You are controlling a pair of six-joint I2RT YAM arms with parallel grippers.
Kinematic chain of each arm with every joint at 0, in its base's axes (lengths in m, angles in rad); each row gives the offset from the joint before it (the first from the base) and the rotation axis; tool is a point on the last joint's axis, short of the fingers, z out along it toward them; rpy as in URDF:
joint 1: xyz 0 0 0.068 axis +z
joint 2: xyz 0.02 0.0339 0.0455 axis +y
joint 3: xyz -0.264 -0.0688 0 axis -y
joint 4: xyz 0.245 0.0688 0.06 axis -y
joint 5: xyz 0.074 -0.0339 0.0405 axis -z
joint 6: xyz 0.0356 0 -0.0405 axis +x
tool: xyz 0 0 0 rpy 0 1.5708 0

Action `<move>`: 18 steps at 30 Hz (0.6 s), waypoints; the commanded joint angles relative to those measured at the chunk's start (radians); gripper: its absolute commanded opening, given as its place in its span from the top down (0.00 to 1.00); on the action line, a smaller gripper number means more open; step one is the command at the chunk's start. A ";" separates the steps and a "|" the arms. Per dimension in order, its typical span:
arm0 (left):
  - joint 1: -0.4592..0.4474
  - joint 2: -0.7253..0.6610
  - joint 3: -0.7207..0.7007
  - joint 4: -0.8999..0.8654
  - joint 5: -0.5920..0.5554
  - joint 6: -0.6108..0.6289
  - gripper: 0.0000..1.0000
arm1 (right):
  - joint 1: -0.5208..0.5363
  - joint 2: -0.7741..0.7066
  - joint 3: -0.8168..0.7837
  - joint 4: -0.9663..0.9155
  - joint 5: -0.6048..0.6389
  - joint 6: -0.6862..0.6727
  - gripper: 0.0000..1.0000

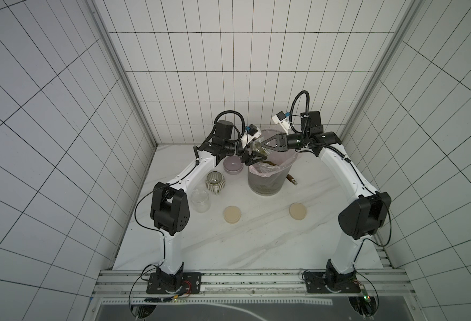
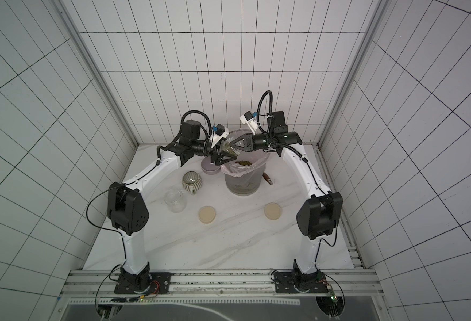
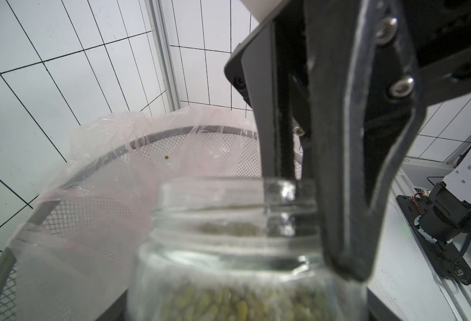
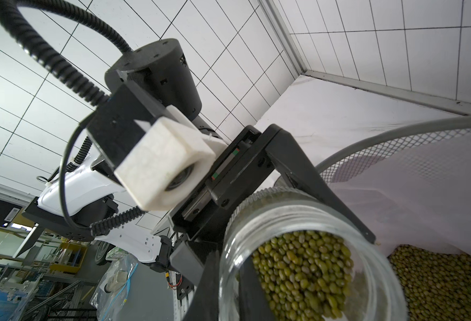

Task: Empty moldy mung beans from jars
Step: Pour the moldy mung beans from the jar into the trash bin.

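- Glass jar [image 4: 298, 219], tipped over the lined bin [image 1: 265, 183] by the far edge of the bench [image 1: 228, 250], is gripped across its body by the left fingers [image 1: 256, 161].
- Right fingers [image 3: 337, 166] are closed, pinching its rim.
- Mung beans [image 4: 303, 266] sit in its lower side; more lie on the pink liner [image 4: 423, 194].
- A second jar [image 1: 200, 200] stands near the left edge.

Both arms are reaching forward and inward, elbows bent and raised, wrists nearly meeting mid-air at the back. Left arm [image 1: 178, 178] is angling its forearm toward the robot's right. Left gripper [image 1: 258, 153] is lying rolled on its side, jaws spread wide, clamping the body of a tilted jar [image 3: 228, 222]. Right arm [image 1: 345, 178] is holding its wrist about level, pointing left. Right gripper [image 1: 262, 144] is facing the other one, jaws drawn narrow, pinching that jar's rim.
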 commanded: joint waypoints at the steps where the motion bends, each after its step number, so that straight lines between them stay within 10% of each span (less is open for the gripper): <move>1: 0.004 -0.059 -0.002 0.055 0.076 -0.035 0.74 | 0.025 0.021 -0.061 -0.034 -0.011 -0.036 0.90; 6: 0.016 -0.082 -0.034 0.098 0.126 -0.060 0.75 | 0.013 0.027 -0.082 -0.031 -0.040 -0.036 0.63; 18: 0.022 -0.097 -0.034 0.117 0.147 -0.071 0.75 | 0.004 0.060 0.018 -0.039 -0.102 -0.050 0.87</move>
